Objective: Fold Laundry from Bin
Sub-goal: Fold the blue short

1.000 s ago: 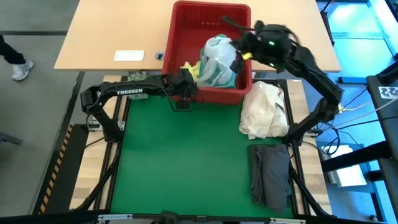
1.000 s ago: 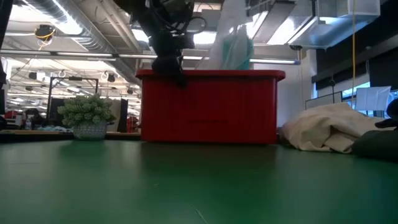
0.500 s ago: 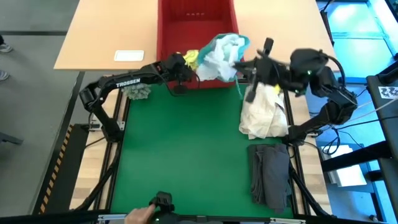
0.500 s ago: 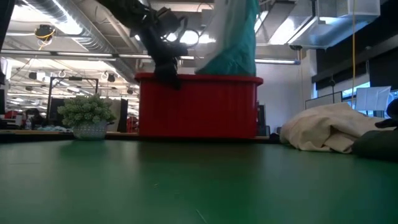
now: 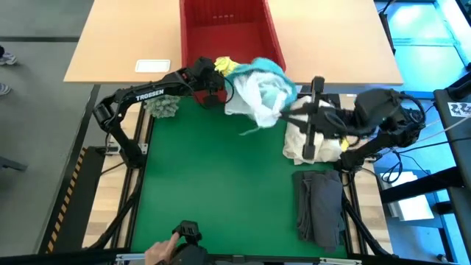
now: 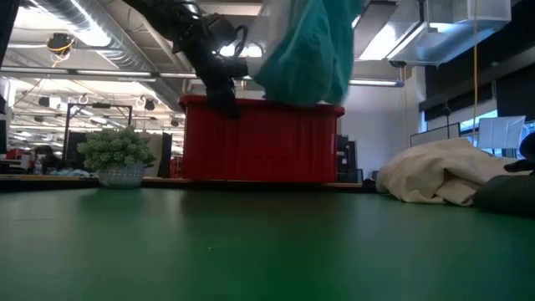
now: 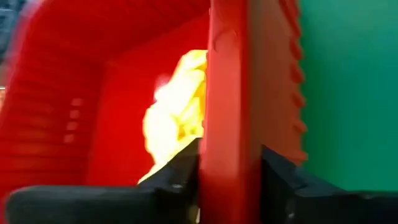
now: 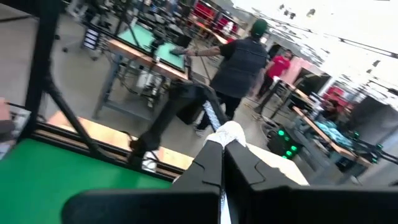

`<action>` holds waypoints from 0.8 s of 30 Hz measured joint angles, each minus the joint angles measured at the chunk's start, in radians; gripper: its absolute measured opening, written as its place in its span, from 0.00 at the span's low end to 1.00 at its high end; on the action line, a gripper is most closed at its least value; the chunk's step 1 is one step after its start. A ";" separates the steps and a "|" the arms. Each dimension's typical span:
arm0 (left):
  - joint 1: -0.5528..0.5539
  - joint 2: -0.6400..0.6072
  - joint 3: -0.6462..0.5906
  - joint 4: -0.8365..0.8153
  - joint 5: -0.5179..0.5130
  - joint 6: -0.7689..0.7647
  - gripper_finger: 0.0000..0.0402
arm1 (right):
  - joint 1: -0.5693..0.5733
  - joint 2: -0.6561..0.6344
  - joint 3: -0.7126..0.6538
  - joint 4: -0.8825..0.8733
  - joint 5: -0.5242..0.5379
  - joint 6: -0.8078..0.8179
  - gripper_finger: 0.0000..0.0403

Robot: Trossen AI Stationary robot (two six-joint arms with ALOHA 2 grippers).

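Now right gripper (image 5: 283, 112) pinched shut on turquoise garment (image 5: 259, 90), cloth hanging bunched in air over far edge of green mat (image 5: 213, 184), just in front of red bin (image 5: 224, 29). Left gripper (image 7: 229, 163) straddles bin's near wall, fingers (image 7: 180, 174) on either side of rim; grip or release, cannot tell. Yellow garment (image 5: 225, 66) remains in bin by that wall. Cream bundle (image 5: 313, 136) and folded dark garment (image 5: 320, 206) lie on right. Advice: keep bin steadied, carry garment clear of rim, lower onto open mat, avoid snagging bundle.
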 joint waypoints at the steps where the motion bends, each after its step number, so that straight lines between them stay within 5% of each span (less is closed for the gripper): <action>1: 0.000 -0.001 0.000 0.008 -0.007 0.002 0.33 | 0.017 0.000 0.000 0.000 0.015 0.000 0.00; 9: 0.000 -0.007 0.002 0.033 -0.040 0.074 0.49 | 0.088 0.002 -0.005 -0.058 0.123 0.060 0.00; 16: -0.033 -0.073 0.013 0.012 -0.039 0.075 0.52 | 0.088 0.004 -0.076 -0.069 0.139 0.115 0.00; 24: -0.174 -0.284 0.022 0.005 0.024 -0.003 0.52 | 0.052 0.012 -0.089 -0.064 0.141 0.134 0.00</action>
